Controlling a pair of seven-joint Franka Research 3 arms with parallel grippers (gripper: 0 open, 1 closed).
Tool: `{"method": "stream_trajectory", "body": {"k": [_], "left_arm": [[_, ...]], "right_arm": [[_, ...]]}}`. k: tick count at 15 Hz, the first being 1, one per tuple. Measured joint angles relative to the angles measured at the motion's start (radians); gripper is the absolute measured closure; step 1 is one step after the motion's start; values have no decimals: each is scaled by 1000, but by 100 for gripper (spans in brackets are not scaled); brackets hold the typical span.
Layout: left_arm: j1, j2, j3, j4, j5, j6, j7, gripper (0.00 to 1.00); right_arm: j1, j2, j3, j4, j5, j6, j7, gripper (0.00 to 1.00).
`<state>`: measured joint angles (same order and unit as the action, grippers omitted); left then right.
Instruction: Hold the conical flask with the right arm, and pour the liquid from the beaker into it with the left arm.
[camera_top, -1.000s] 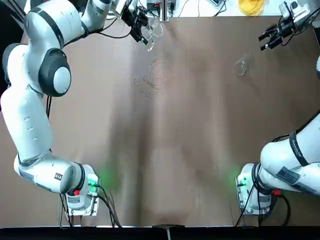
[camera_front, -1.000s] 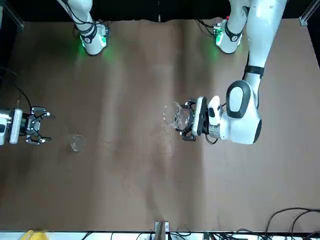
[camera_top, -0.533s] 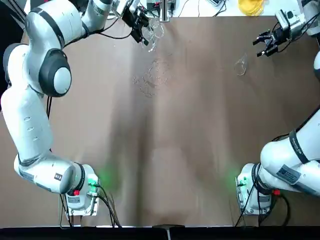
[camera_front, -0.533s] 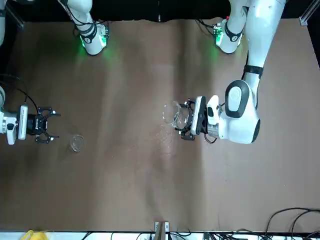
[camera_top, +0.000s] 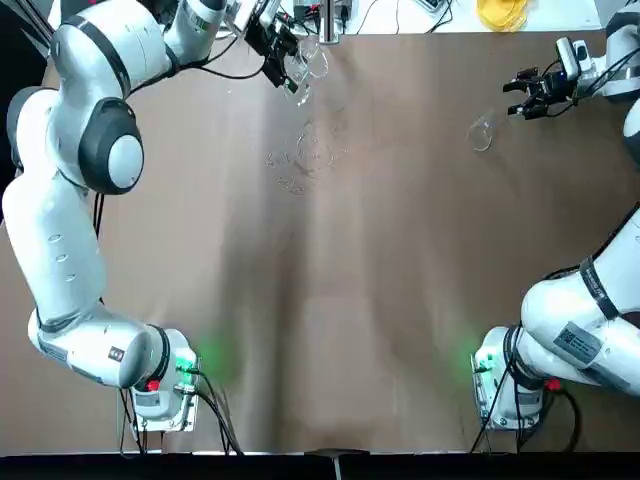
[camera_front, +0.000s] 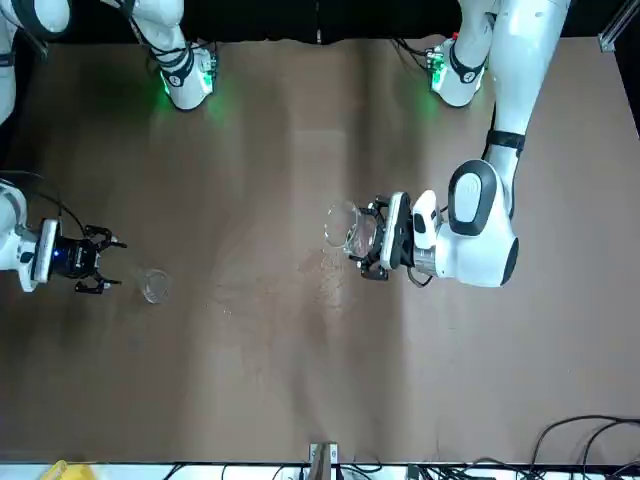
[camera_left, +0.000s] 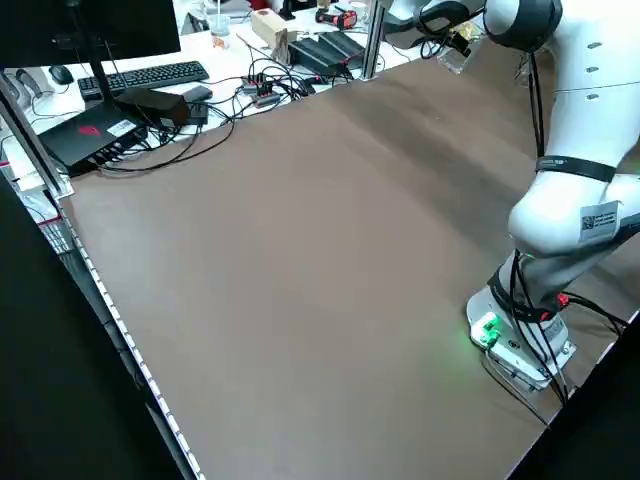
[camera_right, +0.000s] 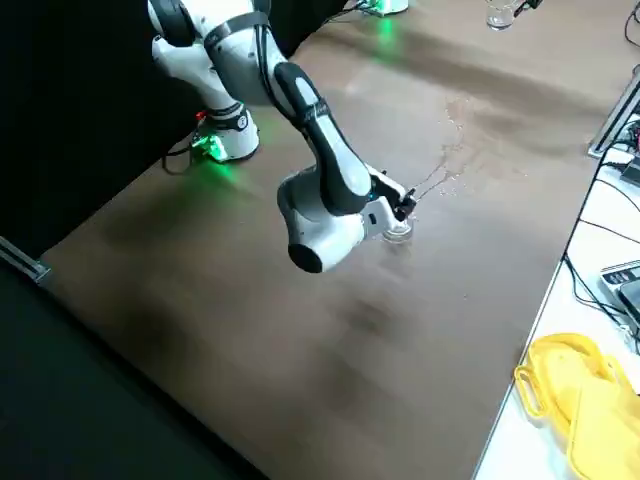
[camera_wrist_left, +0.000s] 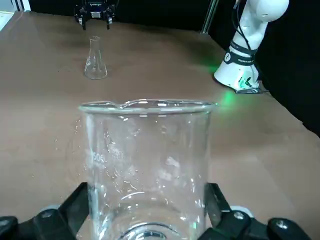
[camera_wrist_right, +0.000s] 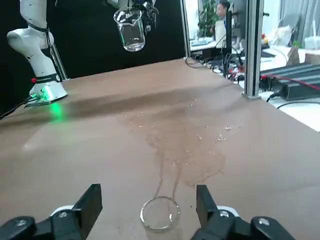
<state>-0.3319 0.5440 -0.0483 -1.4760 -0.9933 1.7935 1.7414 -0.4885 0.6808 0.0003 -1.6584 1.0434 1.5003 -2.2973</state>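
The beaker (camera_wrist_left: 147, 165) is a clear glass with a spout, held upright above the table's far edge by my left gripper (camera_top: 288, 55), which is shut on its lower part. Very little liquid shows in it. The conical flask (camera_top: 482, 130) stands upright on the brown table at the far right. My right gripper (camera_top: 517, 96) is open just beyond the flask, level with it. In the right wrist view the flask's mouth (camera_wrist_right: 160, 212) lies between the spread fingers (camera_wrist_right: 90, 202), untouched. The front view shows the flask (camera_front: 153, 285) beside the right gripper (camera_front: 108, 266).
A wet spill (camera_top: 305, 155) with droplets marks the table below the beaker, also seen as a dark patch (camera_wrist_right: 185, 145). A yellow object (camera_top: 500, 12), cables and a metal post (camera_top: 328, 20) line the far edge. Both arm bases sit at the near edge.
My right gripper has swung from the far right edge toward the flask and turned to face it, still open. The left gripper and beaker have barely moved.
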Motion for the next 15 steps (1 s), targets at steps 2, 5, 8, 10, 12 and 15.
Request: {"method": "stream_trajectory", "body": {"k": [2,5,8,10,12,15], "left_arm": [[0,0,1,0,0,0,0,3],[0,0,2,0,0,0,0,3],[0,0,2,0,0,0,0,3],[0,0,3,0,0,0,0,3],[0,0,3,0,0,0,0,3],[0,0,3,-1,0,0,0,3]], "right_arm": [[0,27,0,0,12,0,-44,15],[0,60,0,0,16,-1,-99,15],[0,80,2,0,17,-3,-139,16],[0,86,3,0,17,-6,-164,17],[0,89,5,0,17,-7,-177,27],[0,91,7,0,17,-7,-191,29]]}}
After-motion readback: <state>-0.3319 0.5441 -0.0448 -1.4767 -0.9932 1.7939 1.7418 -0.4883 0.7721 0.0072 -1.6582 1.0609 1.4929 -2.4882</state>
